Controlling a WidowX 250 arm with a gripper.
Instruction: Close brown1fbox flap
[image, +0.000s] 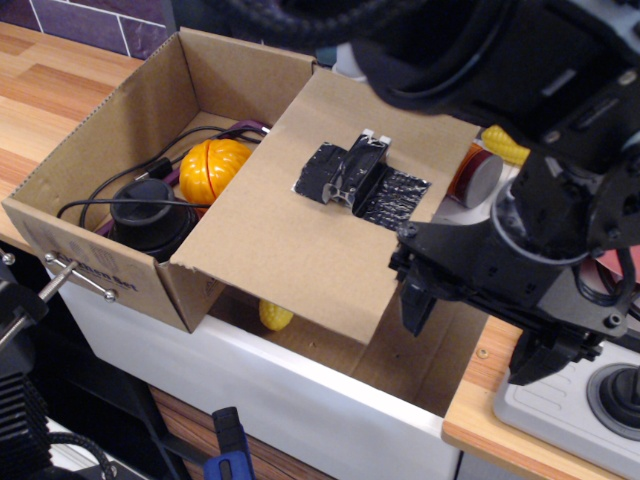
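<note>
The brown1fbox (150, 110) stands open on the counter, with small black print and a metal rod (78, 277) on its near wall. Its flap (300, 250), bearing a shiny black tape patch (385, 195) and a small black tab, sticks out to the right of the box, over the open drawer. My black gripper (475, 335) is at the flap's right edge, jaws apart and empty. Its left finger (415, 305) is next to the flap's right corner; I cannot tell whether it touches.
Inside the box are an orange ball (212, 168) and a black round device (150, 222) with a cable; a yellow object (275, 316) is in the drawer under the flap. The wooden counter top (435, 355) lies below the gripper. A red-and-white can (478, 176) and a stove with a black knob are at the right.
</note>
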